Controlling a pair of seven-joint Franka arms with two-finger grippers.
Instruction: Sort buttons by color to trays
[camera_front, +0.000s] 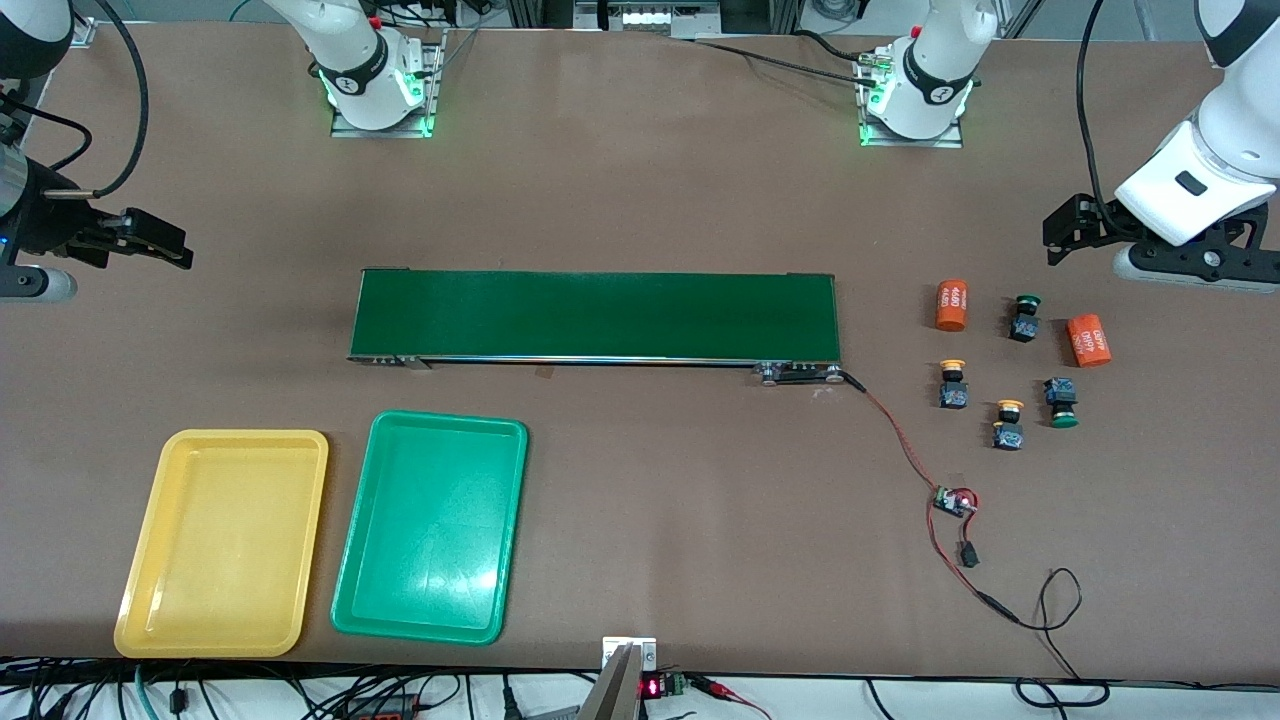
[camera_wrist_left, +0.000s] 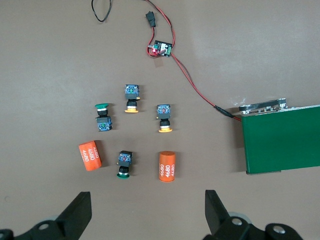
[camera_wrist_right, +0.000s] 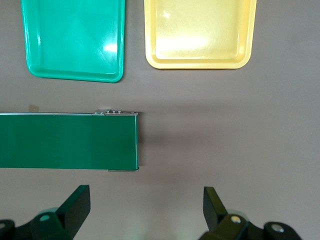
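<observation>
Four buttons lie loose toward the left arm's end of the table: two yellow-capped ones (camera_front: 953, 385) (camera_front: 1008, 424) and two green-capped ones (camera_front: 1023, 318) (camera_front: 1061, 402). The left wrist view shows them too: yellow (camera_wrist_left: 131, 97) (camera_wrist_left: 164, 117), green (camera_wrist_left: 102, 116) (camera_wrist_left: 123, 164). My left gripper (camera_front: 1052, 240) (camera_wrist_left: 148, 210) hangs open over bare table beside them, holding nothing. The yellow tray (camera_front: 222, 540) (camera_wrist_right: 200, 32) and the green tray (camera_front: 430, 525) (camera_wrist_right: 75, 40) lie empty side by side toward the right arm's end. My right gripper (camera_front: 180, 248) (camera_wrist_right: 146, 210) waits open over bare table near the belt's end.
A long dark-green conveyor belt (camera_front: 595, 315) (camera_wrist_left: 282, 140) (camera_wrist_right: 67, 141) crosses the table's middle. Two orange cylinders with white print (camera_front: 953, 304) (camera_front: 1089, 340) lie among the buttons. A small circuit board (camera_front: 953, 500) with red and black wires trails from the belt.
</observation>
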